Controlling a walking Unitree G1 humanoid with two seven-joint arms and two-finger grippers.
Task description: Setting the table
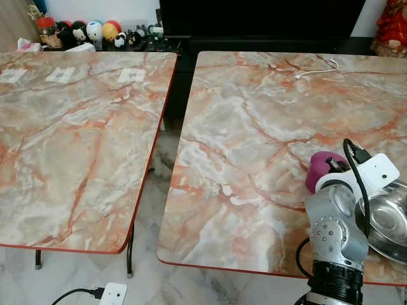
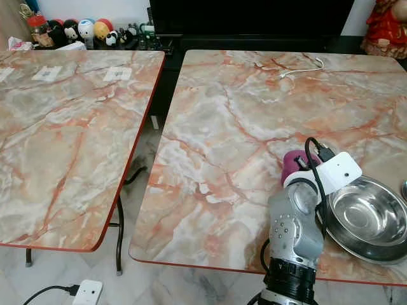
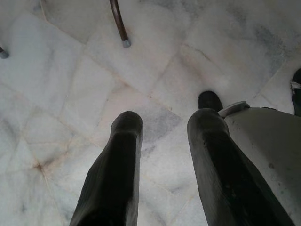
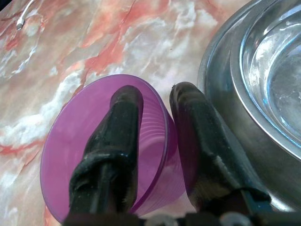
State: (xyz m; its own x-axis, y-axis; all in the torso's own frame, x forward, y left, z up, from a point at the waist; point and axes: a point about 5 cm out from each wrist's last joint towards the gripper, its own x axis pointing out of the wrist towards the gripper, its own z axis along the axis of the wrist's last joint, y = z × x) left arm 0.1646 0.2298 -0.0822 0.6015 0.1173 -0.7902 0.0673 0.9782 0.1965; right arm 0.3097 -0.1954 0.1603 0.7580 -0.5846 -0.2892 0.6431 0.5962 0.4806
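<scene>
Translucent purple plastic cup (image 4: 108, 146), ribbed inside, sits at the near right of the marble-patterned table (image 1: 254, 127), just beside a shiny stainless-steel bowl (image 2: 369, 219). The right gripper (image 4: 155, 110) is open astride the cup's wall, one black finger inside the rim and one outside; the head views hide this behind the silver wrist. The left gripper (image 3: 164, 127) hangs above the pale marble floor (image 3: 70, 70), fingers apart and holding nothing. Farther off, a white cable (image 1: 315, 68) lies on the tabletop. A second, matching table (image 1: 70, 140) stands to the left, and small round figurines (image 1: 95, 30) line the back.
</scene>
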